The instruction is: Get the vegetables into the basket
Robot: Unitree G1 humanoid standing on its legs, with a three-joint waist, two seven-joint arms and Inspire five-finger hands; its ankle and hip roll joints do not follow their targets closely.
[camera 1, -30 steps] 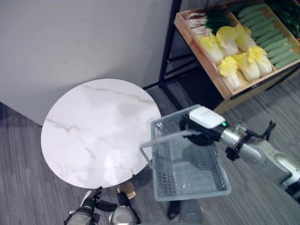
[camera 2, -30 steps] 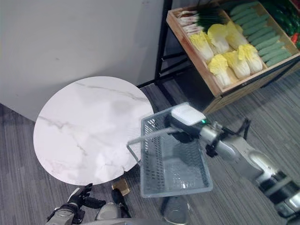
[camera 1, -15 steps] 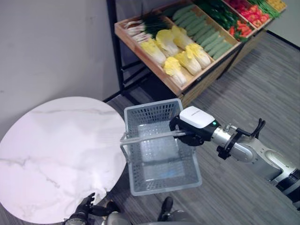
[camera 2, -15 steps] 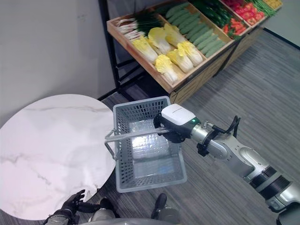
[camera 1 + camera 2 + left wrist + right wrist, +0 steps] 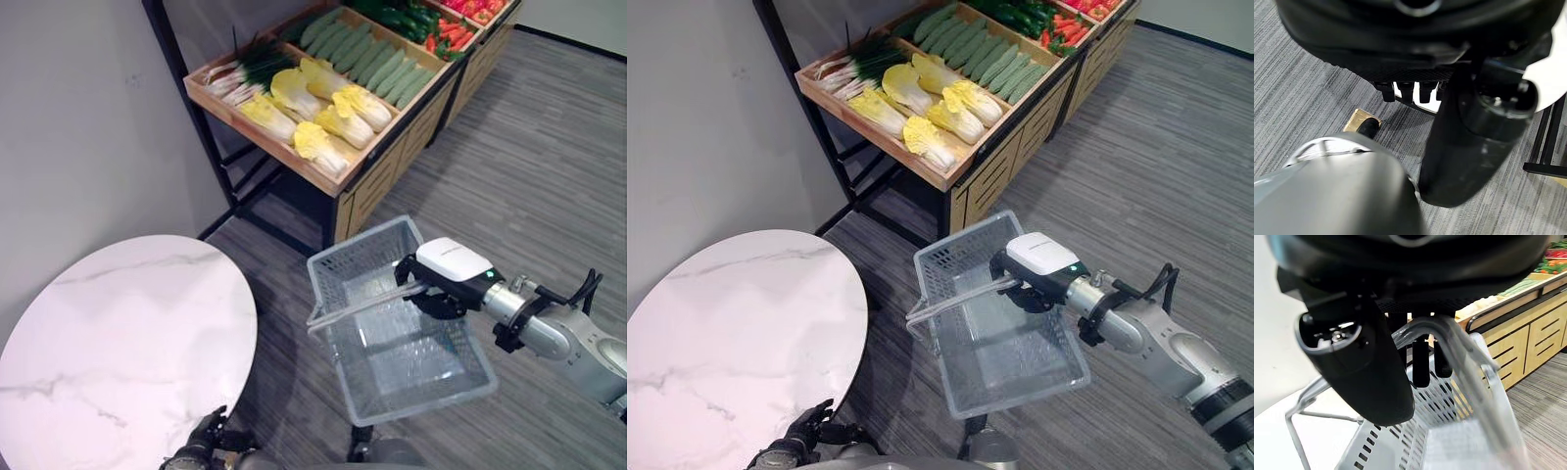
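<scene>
My right hand, its back under a white cover, is shut on the plastic handle of a grey mesh basket and holds it off the floor; the basket has nothing in it. In the right wrist view the fingers curl round the handle. The vegetables lie on a slanted wooden shelf beyond the basket: yellow-green cabbages, cucumbers and green onions. My left hand hangs low by the table's near edge, open and holding nothing.
A round white marble table stands to the left of the basket. The shelf rests on a black metal frame against a grey wall, and more crates with peppers continue to the right. Grey carpet stretches out on the right.
The whole picture has swung, so the camera moved: the table slid left and the shelf now lies nearer the middle of the view. The basket stays held in my right hand, now close before the shelf.
</scene>
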